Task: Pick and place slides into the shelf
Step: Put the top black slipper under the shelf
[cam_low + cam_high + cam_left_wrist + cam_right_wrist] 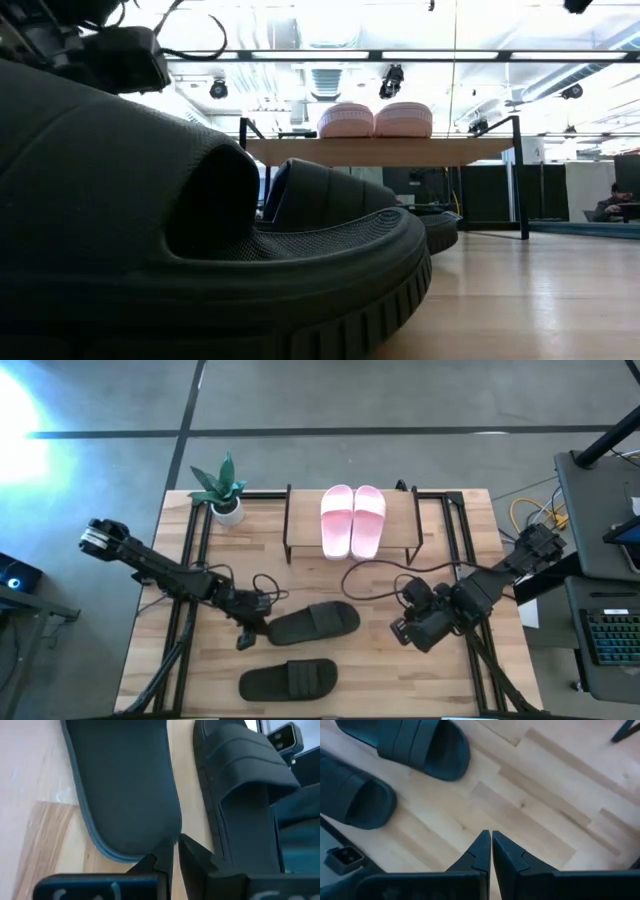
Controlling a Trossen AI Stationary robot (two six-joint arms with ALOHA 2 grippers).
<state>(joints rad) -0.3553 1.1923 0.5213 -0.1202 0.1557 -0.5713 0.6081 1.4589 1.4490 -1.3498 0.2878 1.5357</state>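
Two pale pink slides [352, 520] [375, 120] lie side by side on the shelf's top board [303, 520] [470, 151] at the table's far side. Two dark slides rest soles down on the table: one mid-table [315, 622] [125, 785] [420, 742], one nearer the front edge [288, 680] [200, 250] [240, 795] [355, 795]. My left gripper [252, 635] [175, 851] is shut beside the mid-table slide's heel, between the two dark slides. My right gripper [403, 630] [491, 837] hovers shut over bare wood, right of the dark slides. My left gripper's shut fingertips [167, 855] sit right at the side of the mid-table dark slide's heel rim [170, 832], coming slanting down from the table's left. I cannot tell whether they touch it. The slide lies flat on the table.
A potted plant [222, 488] stands at the far left corner. Black cables [380, 575] loop above the table in front of the shelf. Black frame rails [190, 560] run along both sides. Bare wood lies between the dark slides and the shelf. A person [612, 200] sits far behind.
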